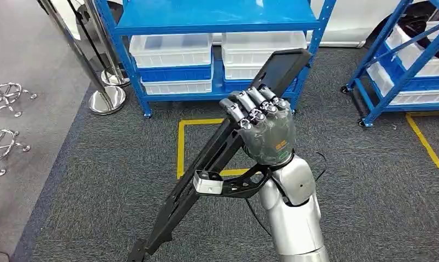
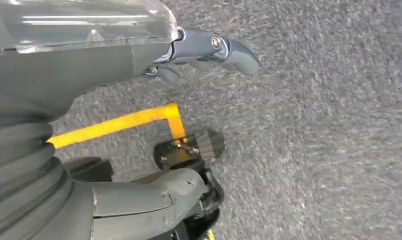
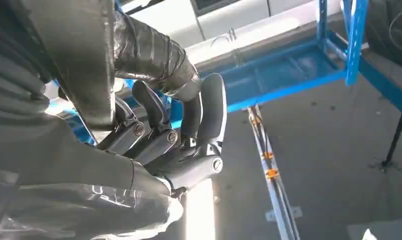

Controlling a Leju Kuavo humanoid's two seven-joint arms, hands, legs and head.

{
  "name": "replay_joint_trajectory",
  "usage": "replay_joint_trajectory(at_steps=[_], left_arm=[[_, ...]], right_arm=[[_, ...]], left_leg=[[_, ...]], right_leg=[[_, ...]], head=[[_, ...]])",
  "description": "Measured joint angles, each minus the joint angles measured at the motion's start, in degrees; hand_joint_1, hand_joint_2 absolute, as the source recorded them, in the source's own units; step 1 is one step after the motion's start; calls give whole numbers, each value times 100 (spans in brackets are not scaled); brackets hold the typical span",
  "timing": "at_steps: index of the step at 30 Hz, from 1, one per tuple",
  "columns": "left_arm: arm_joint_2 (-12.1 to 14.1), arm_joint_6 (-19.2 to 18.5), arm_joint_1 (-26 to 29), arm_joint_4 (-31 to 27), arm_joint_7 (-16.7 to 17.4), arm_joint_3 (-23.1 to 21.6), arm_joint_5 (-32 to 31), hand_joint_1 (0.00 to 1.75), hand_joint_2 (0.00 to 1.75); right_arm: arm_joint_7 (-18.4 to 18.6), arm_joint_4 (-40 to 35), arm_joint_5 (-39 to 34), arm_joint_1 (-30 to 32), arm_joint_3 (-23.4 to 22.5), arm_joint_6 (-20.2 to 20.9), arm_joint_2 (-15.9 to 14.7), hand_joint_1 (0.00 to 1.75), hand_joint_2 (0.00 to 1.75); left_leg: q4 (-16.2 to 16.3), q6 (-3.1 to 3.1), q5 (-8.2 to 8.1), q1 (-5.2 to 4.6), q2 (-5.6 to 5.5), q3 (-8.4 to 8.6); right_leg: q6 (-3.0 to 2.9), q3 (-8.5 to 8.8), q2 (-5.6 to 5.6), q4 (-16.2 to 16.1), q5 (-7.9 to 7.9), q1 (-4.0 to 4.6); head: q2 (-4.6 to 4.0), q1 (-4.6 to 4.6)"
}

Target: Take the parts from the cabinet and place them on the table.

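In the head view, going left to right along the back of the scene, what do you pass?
Chrome stanchion bases → left clear bin under the blue shelf rack → right clear bin → top end of the black part gripped by the right hand → second blue rack.

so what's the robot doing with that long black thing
The robot's right hand grips a long black metal part, holding it slanted above the grey carpet. A blue shelf rack with clear plastic bins stands just ahead. The left hand hangs over the carpet with nothing in it. No table is in sight, so the part hasn't been set down yet.
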Motion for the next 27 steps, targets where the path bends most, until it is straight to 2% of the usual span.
replay_joint_trajectory(at_steps=[1, 2, 3, 4, 5, 6, 7, 8, 9, 10, 11, 12, 13, 16, 17, 19, 20, 21, 22, 23, 24, 25, 26, 27], left_arm=[[0, 0, 7, 0, 0, 0, 0, 0, 175], [0, 0, 8, 0, 0, 0, 2, 0, 175], [-9, 0, 20, 4, 0, 0, 2, 0, 175], [-9, 0, 20, 4, 2, 0, 2, 0, 175], [-9, 0, 16, 6, 2, 0, 2, 0, 175], [-9, 0, 13, 6, 2, 0, 2, 0, 175], [-11, 0, 14, 7, 2, 0, 4, 0, 175], [-11, 0, 17, 7, 2, 0, 4, 0, 175], [-9, 0, 16, 7, 2, 0, 4, 0, 175], [-9, 0, 13, 7, 2, 0, 4, 0, 175], [-9, 0, 4, 5, 2, 0, 9, 0, 175], [-9, 0, -16, 4, 2, 0, 9, 0, 175], [-9, 2, -27, 4, -2, 0, 9, 0, 175], [-11, 22, -27, 7, -37, -2, 0, 0, 175], [-18, 37, -24, 7, -61, -4, -4, 0, 175], [-28, 44, -48, 7, -77, -13, -13, 0, 175], [-33, 46, -47, 7, -77, -20, -22, 0, 175], [-33, 44, -37, 7, -68, -31, -35, 0, 175], [-33, 39, -28, 7, -63, -39, -39, 0, 175], [-33, 33, -22, 7, -46, -42, -42, 0, 175], [-35, 20, -16, 9, -39, -44, -44, 0, 175], [-39, 15, -6, 9, -26, -44, -48, 0, 175], [-42, 13, -1, 9, -20, -48, -55, 0, 175], [-42, 13, 0, 9, -11, -52, -57, 0, 175]], right_arm=[[2, 6, 0, -3, 0, 2, 0, 175, 175], [4, 11, 0, -17, 4, 2, 0, 175, 175], [15, 22, 15, -23, 35, 4, 2, 175, 175], [20, 24, 15, -31, 48, 4, 2, 175, 175], [22, 30, 17, -36, 59, 4, 2, 175, 175], [22, 37, 20, -35, 61, 4, 0, 175, 175], [22, 53, 20, -35, 61, 4, 0, 175, 175], [22, 66, 20, -36, 61, 4, 0, 175, 175], [22, 72, 20, -36, 61, 4, 0, 175, 175], [22, 77, 20, -37, 61, 4, 0, 175, 175], [24, 76, 20, -37, 63, 2, 2, 175, 175], [24, 76, 20, -38, 66, 2, 2, 175, 175], [22, 77, 20, -49, 70, 2, 2, 175, 175], [31, 81, 18, -65, 83, 2, 0, 175, 175], [44, 92, 18, -76, 83, 2, -9, 175, 175], [98, 98, 20, -108, 83, 2, -24, 175, 175], [138, 103, 28, -112, 85, 2, -35, 175, 175], [179, 114, 48, -110, 87, 2, -42, 175, 175], [228, 122, 81, -107, 90, 2, -59, 175, 175], [282, 127, 123, -102, 96, 2, -83, 175, 175], [330, 127, 149, -97, 107, 2, -105, 175, 175], [405, 127, 173, -95, 129, 2, -140, 175, 175], [464, 127, 195, -97, 153, 2, -164, 175, 175], [520, 125, 201, -103, 188, 2, -186, 175, 175]], left_leg=[[1, -33, 19, 13, -11, -27], [107, -74, -99, 34, -78, -133], [349, -113, -460, 29, -83, -234], [706, -138, -818, 42, -79, -328], [1146, -155, -1107, 50, -77, -428], [1454, -162, -1225, 51, -77, -483], [1694, -165, -1211, 50, -77, -479], [1677, -153, -1026, 50, -77, -345], [1461, -132, -835, 49, -78, -142], [1018, -100, -660, 47, -78, 202], [493, -61, -611, 37, -82, 604], [27, -20, -839, 20, -89, 900], [-266, -2, -888, -15, -90, 1058], [-257, 94, -759, -45, -88, 955], [-344, 155, -644, 26, -64, 943], [-346, 253, -515, 6, -29, 814], [-336, 257, -446, -2, -29, 723], [-329, 256, -388, -10, -28, 639], [-308, 248, -325, -15, -23, 539], [-279, 240, -276, -16, -20, 443], [-247, 231, -236, -16, -18, 351], [-196, 211, -198, -15, -18, 244], [-139, 191, -169, -12, -18, 161], [-64, 163, -152, -16, -19, 87]], right_leg=[[-61, -57, -12, -42, 67, -31], [-106, -99, -37, -48, 144, -47], [-148, -186, -23, -72, 222, -46], [-161, -269, -29, -71, 294, -35], [-165, -356, -28, -66, 360, -23], [-165, -418, -30, -64, 408, -19], [-162, -501, -34, -55, 469, -15], [-157, -598, -36, -47, 536, -13], [-151, -669, -36, -40, 588, -12], [-140, -741, -32, -34, 648, -12], [-124, -787, -27, -33, 702, -12], [-100, -808, -29, -34, 745, -13], [-59, -818, -32, -37, 791, -8], [47, -802, -32, -130, 956, -26], [72, -835, -25, -84, 907, -18], [87, -991, -14, 290, 311, -28], [100, -1088, -13, 706, -66, -30], [114, -1167, -13, 1118, -307, -31], [125, -1216, -15, 1463, -348, -31], [131, -1179, -15, 1578, -206, -31], [130, -1059, -15, 1503, -6, -31], [125, -801, -17, 1201, 222, -32], [115, -481, -20, 779, 317, -35], [99, -153, -22, 258, 117, -33]], head=[[0, 2], [0, 2], [0, -15], [0, -18], [0, -17], [0, -18], [0, -17], [0, -18], [0, -18], [0, -18], [0, -18], [0, -17], [0, -13], [0, -15], [0, -11], [0, -4], [0, -7], [0, -7], [0, -4], [0, -9], [0, -4], [0, -7], [0, -7], [0, -7]])
